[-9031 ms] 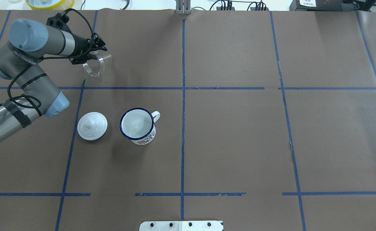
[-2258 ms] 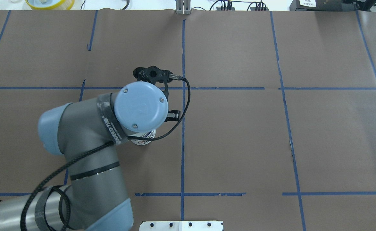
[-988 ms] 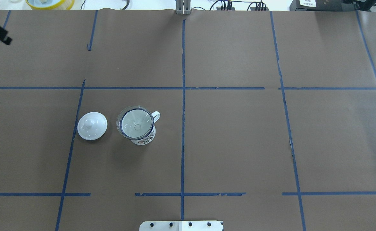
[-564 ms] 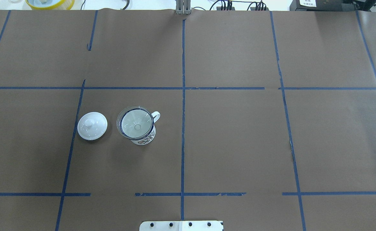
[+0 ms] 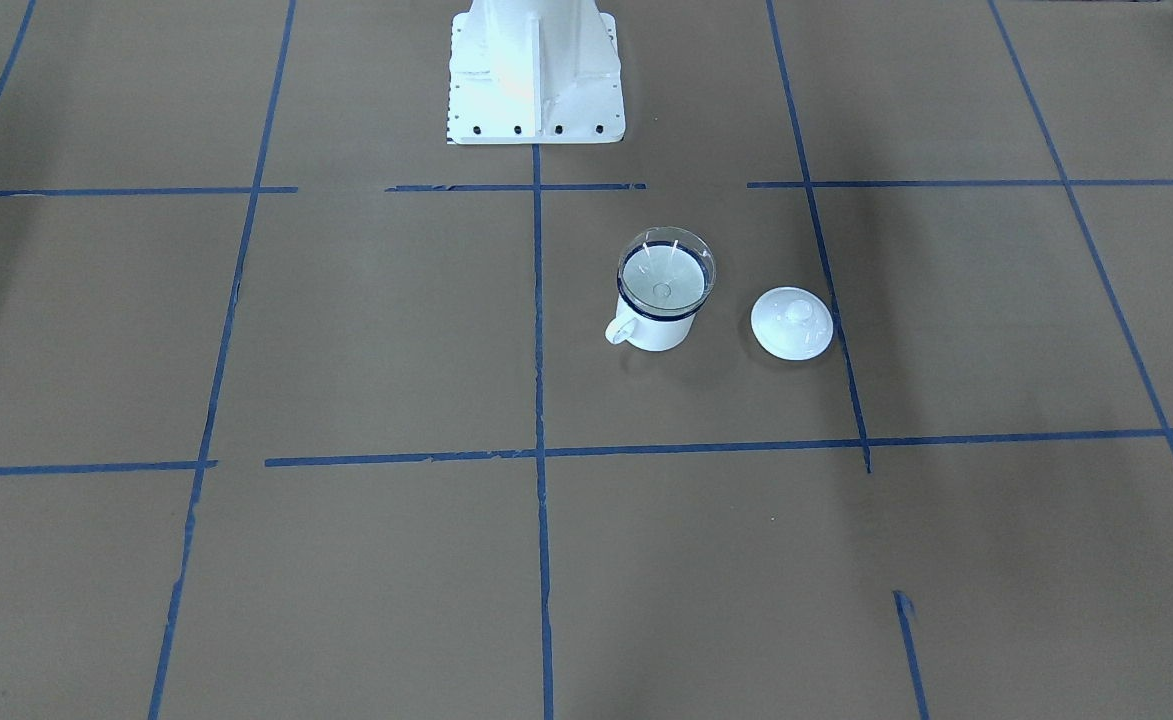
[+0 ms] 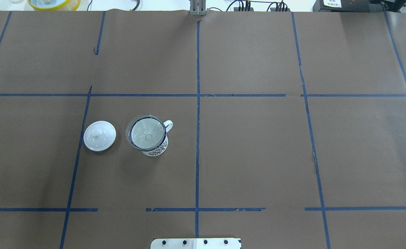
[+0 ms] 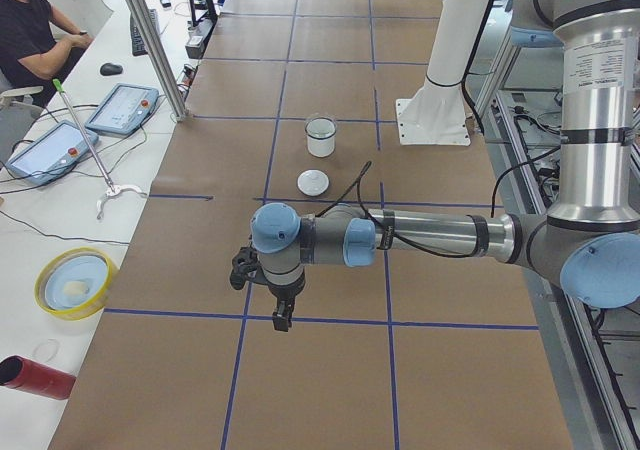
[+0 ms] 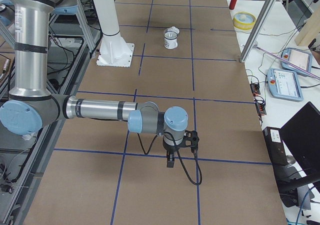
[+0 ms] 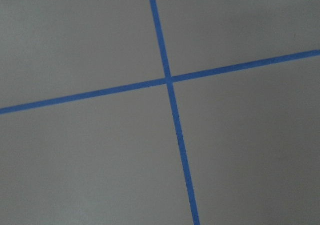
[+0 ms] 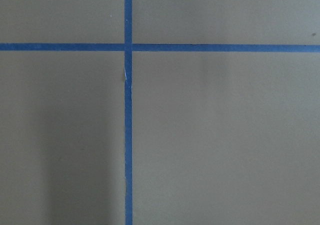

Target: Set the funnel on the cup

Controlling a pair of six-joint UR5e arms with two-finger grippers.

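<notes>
Clear wide-coned plastic funnel (image 6: 146,133) sits spout-down in white enamel mug with dark blue rim (image 6: 155,148), upright. Left gripper (image 7: 283,318) hangs well apart from it, yet nearer than right gripper (image 8: 170,161). Whether either is clenched or released: both released.

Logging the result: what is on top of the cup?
The funnel sits upright on the cup, spout hole showing at its centre. The cup's bottom is obscured beneath it.
</notes>
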